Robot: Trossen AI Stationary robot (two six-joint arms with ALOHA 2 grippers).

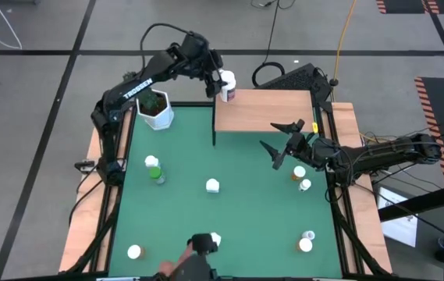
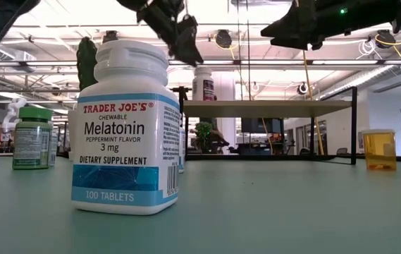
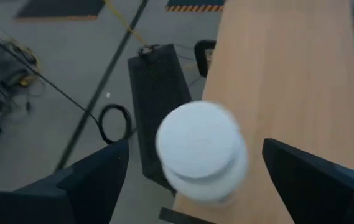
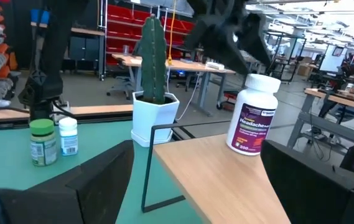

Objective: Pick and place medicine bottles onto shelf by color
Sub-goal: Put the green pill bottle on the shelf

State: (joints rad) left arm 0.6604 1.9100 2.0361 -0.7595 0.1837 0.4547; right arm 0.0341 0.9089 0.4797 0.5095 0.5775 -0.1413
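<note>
A white-capped medicine bottle (image 1: 227,86) with a dark red label stands on its base at the far left corner of the light-wood shelf (image 1: 264,109). My left gripper (image 1: 215,78) hovers open just above it. In the left wrist view its fingers (image 3: 89,180) stand apart on either side of the white cap (image 3: 198,146) without touching. My right gripper (image 1: 268,134) hangs open over the shelf's near right edge, holding nothing. Several more bottles stand scattered on the green mat (image 1: 245,211), among them a green one (image 1: 157,176) and an orange one (image 1: 300,172).
A white hexagonal pot with a cactus (image 1: 156,109) stands left of the shelf. A blue-labelled Melatonin bottle (image 2: 126,127) stands close to the low camera at the mat's near edge. A person's hand (image 1: 167,272) shows at the near edge beside a dark device (image 1: 200,243).
</note>
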